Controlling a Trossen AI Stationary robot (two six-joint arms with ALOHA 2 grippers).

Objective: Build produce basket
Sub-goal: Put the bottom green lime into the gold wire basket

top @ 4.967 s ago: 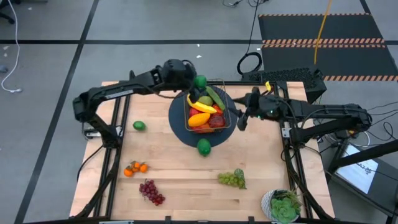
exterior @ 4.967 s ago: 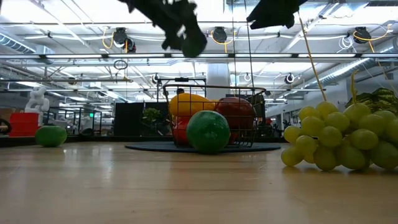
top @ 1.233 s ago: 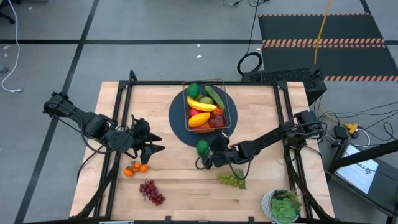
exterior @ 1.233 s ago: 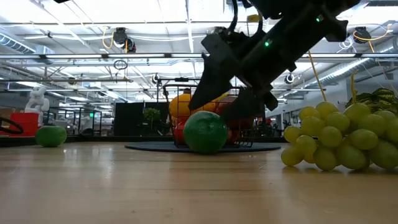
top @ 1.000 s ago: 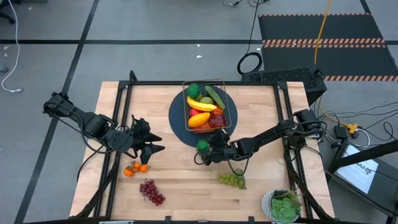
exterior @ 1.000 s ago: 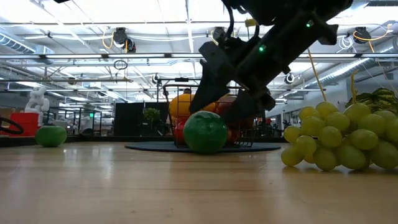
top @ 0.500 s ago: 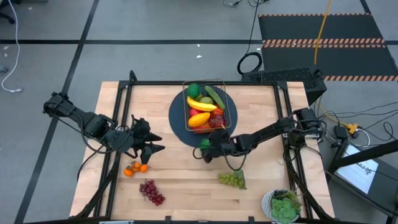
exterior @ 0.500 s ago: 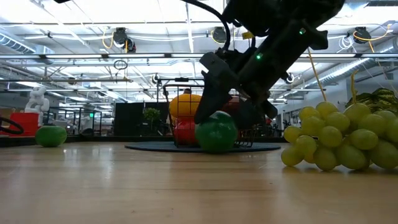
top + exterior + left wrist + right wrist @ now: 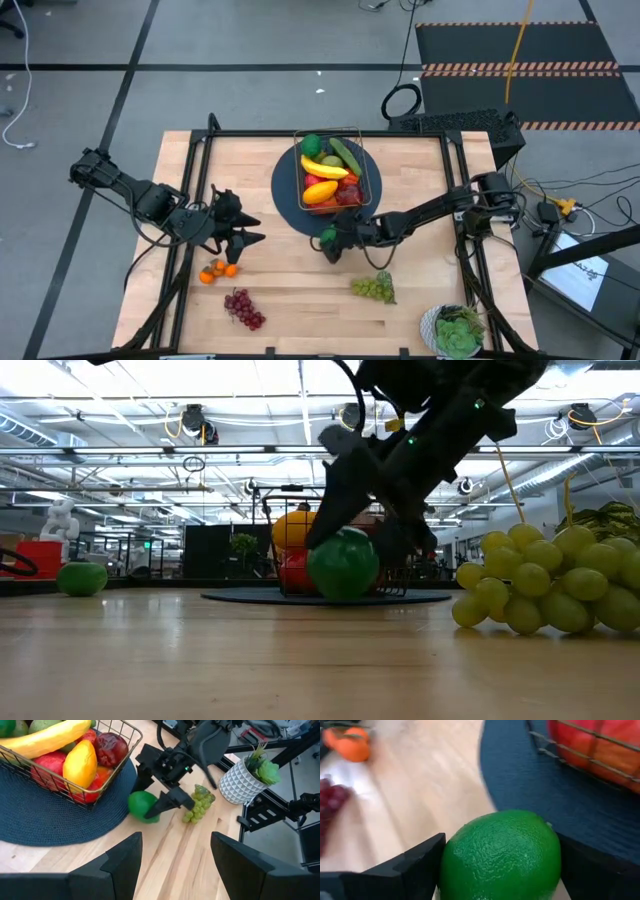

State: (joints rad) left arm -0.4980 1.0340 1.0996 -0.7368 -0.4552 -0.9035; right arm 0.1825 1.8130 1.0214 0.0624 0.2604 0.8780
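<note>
Right gripper (image 9: 352,550) jaws around one lime (image 9: 343,565) at the mat's (image 9: 290,210) front edge.
One wire basket (image 9: 335,180) sits on the mat, its piled produce partly hidden; one green grape bunch (image 9: 374,288), one purple bunch (image 9: 242,308) and one cluster of oranges (image 9: 217,269) lie loose on the surface (image 9: 300,290). A second ago the right jaws stood wider, short of the lime. Left gripper (image 9: 243,228) waits, jaws parted and empty, above the oranges.

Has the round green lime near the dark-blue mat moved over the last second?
Yes. In the low view the round green lime has shifted right, in front of the dark wire basket, between the right gripper fingers.
</note>
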